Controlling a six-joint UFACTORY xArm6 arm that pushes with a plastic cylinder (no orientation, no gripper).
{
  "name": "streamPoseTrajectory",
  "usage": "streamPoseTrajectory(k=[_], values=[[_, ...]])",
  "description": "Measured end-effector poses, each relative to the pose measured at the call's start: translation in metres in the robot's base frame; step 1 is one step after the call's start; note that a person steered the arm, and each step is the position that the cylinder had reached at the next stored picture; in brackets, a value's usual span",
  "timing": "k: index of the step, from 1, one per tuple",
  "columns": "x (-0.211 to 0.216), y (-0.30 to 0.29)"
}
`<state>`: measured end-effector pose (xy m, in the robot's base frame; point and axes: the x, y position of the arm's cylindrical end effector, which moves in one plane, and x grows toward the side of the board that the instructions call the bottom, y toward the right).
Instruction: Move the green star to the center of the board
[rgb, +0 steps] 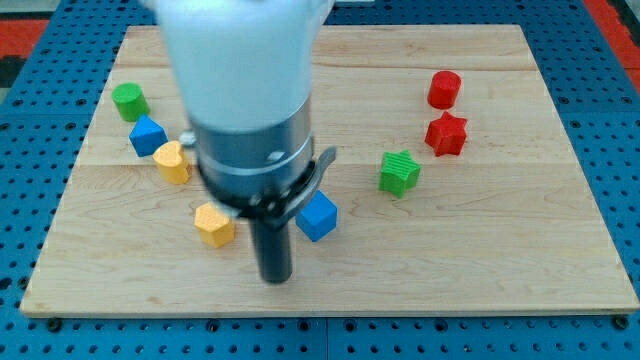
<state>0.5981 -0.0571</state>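
The green star (399, 172) lies on the wooden board (500, 250), right of the board's middle. My tip (274, 278) is low on the board, left of centre, well to the left of and below the green star. A blue cube (317, 216) sits just right of the rod, and a yellow block (214, 224) just left of it. The arm's wide body hides the board's middle and upper-left part.
A red cylinder (444, 89) and a red star (446, 134) lie up and to the right of the green star. At the left are a green cylinder (129, 101), a blue block (147, 135) and a yellow block (172, 162).
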Motion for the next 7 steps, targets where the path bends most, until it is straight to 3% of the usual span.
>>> streamPoseTrajectory(k=[1,2,3,4,6,7], values=[[-0.006,-0.052],[-0.057,-0.056],[-0.062,-0.043],[-0.018,-0.067],[-0.002,0.178],[-0.006,0.261]])
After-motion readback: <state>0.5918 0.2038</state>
